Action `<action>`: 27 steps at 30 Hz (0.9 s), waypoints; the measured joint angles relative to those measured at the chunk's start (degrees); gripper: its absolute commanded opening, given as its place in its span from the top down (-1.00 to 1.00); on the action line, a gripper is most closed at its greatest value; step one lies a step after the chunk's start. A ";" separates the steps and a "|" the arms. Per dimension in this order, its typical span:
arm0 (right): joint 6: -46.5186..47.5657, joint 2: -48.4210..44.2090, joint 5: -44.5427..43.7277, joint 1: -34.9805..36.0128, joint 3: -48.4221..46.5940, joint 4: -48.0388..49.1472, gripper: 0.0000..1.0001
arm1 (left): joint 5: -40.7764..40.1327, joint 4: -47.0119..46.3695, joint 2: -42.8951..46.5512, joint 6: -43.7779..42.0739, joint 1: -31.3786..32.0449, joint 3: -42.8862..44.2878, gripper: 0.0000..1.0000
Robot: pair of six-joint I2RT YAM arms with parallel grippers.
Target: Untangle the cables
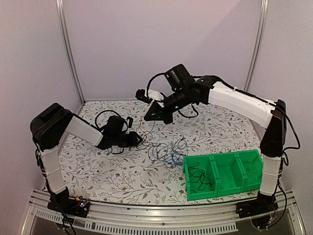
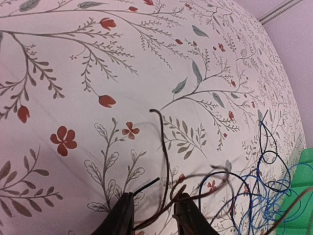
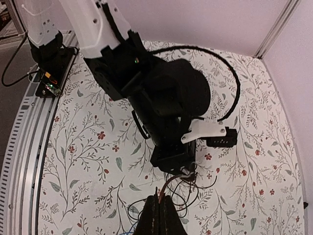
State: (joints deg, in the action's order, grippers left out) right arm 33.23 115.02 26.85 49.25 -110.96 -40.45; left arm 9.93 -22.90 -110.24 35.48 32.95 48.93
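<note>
The cables (image 1: 166, 151) lie in a loose tangle at mid-table, thin black loops plus one bright blue wire (image 1: 172, 159). My left gripper (image 1: 138, 140) is low at the tangle's left edge. In the left wrist view its fingers (image 2: 122, 215) stand a little apart, with thin dark wires (image 2: 166, 161) running between them and the blue wire (image 2: 254, 196) to the right. My right gripper (image 1: 147, 117) hovers just behind the left one. In the right wrist view it (image 3: 161, 198) is shut on a reddish-brown wire (image 3: 172, 182) that curves to the left gripper (image 3: 190, 169).
A green three-compartment bin (image 1: 215, 193) stands at the front right, with a coiled black cable (image 1: 198, 176) in its left compartment; its corner shows in the left wrist view (image 2: 305, 166). Thick black hoses loop off both arms. The tabletop has a floral print.
</note>
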 measured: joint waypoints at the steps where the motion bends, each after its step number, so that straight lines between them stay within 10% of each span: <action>1: 0.33 -1.44 1.07 0.09 -0.92 -0.31 1.00 | -0.07 -0.11 -0.59 0.11 0.00 0.24 0.48; 16: 6.80 -5.05 0.33 -1.25 -29.59 -7.56 1.00 | -1.38 -1.44 -2.91 -0.31 -0.24 1.60 0.62; 27: 6.67 -7.30 2.12 -11.98 -32.94 -9.01 1.00 | -4.31 0.07 -2.29 -0.57 -0.94 1.60 0.60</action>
State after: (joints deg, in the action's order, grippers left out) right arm 39.90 107.72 28.97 37.28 -143.90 -49.45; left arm 5.63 -22.83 -112.53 34.92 32.01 50.52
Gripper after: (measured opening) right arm 0.020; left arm 0.191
